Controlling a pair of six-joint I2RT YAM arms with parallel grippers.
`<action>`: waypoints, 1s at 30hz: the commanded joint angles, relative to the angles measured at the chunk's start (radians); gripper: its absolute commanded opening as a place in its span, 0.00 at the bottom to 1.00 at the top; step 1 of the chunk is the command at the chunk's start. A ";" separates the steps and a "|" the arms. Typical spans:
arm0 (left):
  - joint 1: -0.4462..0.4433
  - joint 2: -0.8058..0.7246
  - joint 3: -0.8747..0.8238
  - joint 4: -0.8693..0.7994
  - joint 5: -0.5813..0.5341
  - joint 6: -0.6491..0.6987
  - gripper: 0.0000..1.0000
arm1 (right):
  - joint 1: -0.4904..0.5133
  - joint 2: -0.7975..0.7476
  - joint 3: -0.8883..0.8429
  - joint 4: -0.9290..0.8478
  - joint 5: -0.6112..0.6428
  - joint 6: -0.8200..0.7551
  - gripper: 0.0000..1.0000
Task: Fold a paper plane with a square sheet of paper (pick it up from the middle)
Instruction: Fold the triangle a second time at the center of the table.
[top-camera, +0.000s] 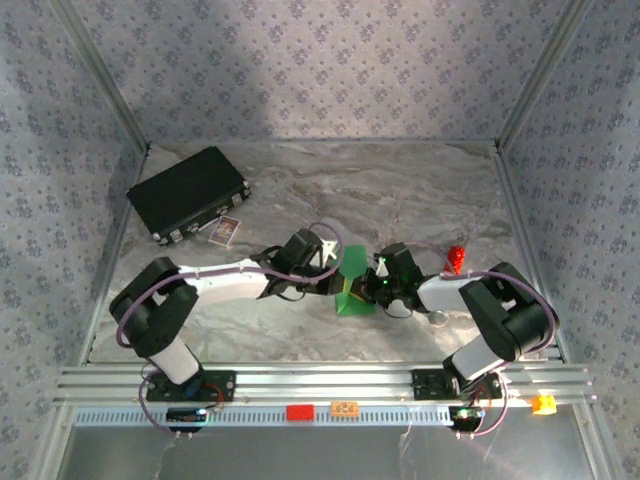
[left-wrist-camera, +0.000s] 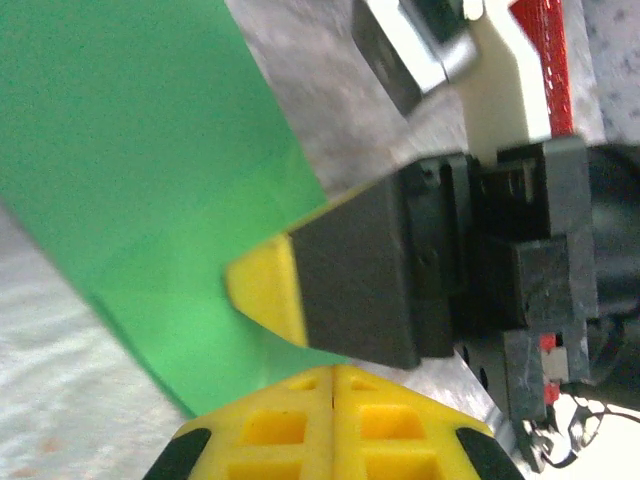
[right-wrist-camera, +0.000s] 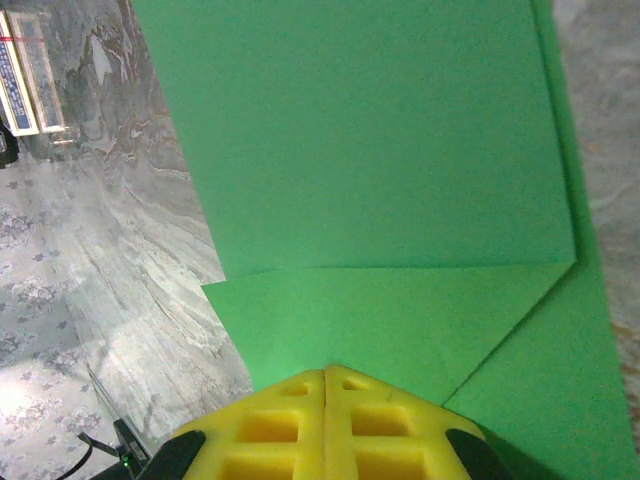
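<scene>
Green and partly folded, the square sheet of paper sits near the middle of the marble-patterned tabletop, between the two pincers. Part of it is lifted off the surface. In the right wrist view one corner is turned in as a triangular flap below a broad flat panel, and a narrow strip of another layer shows along the right edge.

The left pincer has its yellow fingers pressed together, with the sheet running up to their tips. I cannot tell whether paper is caught between them. The right pincer is likewise closed and its tips meet the flap, but a grip on the paper cannot be made out. From the left wrist, one yellow-tipped finger of the right pincer lies across the green sheet.

Right of the sheet, near the right arm's wrist, is a small red cylinder. At the far left lies a black rectangular case, with a small card just beside its near right corner. An orange object sits on the rail at the near right.
</scene>
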 joint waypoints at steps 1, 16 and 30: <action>-0.012 0.062 0.002 0.043 0.133 -0.052 0.00 | 0.007 0.004 -0.019 -0.085 0.070 0.010 0.00; -0.031 0.178 0.055 0.031 0.123 -0.036 0.02 | 0.007 -0.005 -0.028 -0.087 0.070 0.009 0.00; -0.031 0.198 0.016 -0.021 0.109 -0.037 0.02 | 0.005 -0.005 -0.034 -0.089 0.071 0.005 0.00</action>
